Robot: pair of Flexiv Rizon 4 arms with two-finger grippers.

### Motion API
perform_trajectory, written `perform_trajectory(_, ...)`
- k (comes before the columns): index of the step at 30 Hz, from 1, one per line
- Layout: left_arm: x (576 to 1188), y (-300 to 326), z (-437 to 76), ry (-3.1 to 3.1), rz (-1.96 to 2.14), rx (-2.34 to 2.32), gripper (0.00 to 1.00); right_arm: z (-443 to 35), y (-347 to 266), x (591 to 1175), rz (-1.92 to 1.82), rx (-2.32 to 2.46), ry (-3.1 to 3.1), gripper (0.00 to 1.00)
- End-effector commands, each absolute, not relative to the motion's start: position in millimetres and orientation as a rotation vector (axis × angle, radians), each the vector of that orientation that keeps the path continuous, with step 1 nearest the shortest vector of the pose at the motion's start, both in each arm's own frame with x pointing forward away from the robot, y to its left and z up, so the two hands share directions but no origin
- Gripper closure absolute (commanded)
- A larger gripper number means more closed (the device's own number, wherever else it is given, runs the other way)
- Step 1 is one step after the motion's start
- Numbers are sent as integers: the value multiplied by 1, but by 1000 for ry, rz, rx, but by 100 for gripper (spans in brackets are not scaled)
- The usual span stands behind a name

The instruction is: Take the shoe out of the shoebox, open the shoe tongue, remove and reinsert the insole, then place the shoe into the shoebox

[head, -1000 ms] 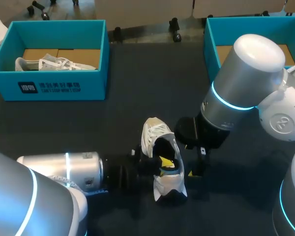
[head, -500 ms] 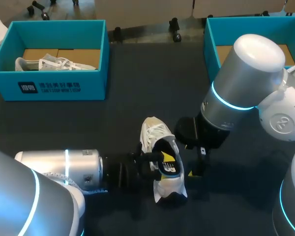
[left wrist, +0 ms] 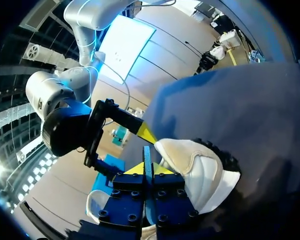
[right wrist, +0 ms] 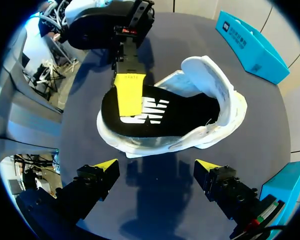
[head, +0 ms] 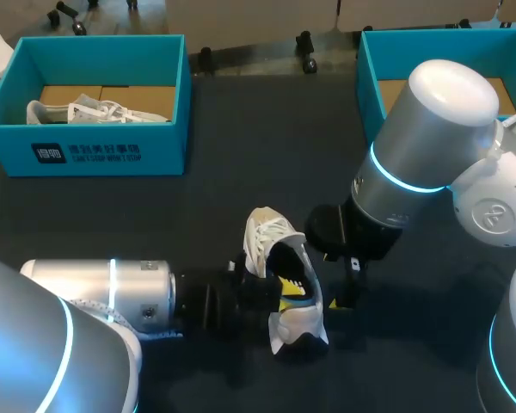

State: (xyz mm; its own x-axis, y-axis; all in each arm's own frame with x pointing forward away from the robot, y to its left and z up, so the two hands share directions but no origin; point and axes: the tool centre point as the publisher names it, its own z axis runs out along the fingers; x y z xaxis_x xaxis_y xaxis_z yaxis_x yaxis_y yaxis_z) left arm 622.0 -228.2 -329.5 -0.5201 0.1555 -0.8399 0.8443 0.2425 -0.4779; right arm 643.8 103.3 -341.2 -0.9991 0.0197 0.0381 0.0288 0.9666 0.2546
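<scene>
Head: high behind, looking down over table [head: 241, 155]. Wrists: close, from left and right, facing across shoe [head: 284, 280], shared by all.

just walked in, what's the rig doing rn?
The white shoe lies on the table, out of its box, with the tongue folded back. The left gripper is pinched on one end of the black insole, which sits in the shoe. The right gripper hangs open beside the shoe, holding nothing. Another white shoe lies in the blue shoebox at far left.
</scene>
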Motion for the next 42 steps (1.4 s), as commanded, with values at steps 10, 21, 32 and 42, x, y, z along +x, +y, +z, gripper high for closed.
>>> perform_trajectory(10,646,-236,-346,1876,-1213,903,100,-343,104,643,-399,-39,-3083,0)
perform_trajectory(21,635,-222,-332,1923,-1259,917,48,-343,104,643,-399,-39,-3083,0)
perform_trajectory(32,630,-213,-317,1966,-1260,956,45,-343,104,643,-399,-39,-3083,0)
perform_trajectory(42,629,-205,-310,2037,-1182,1034,46,-343,104,643,-399,-39,-3083,0)
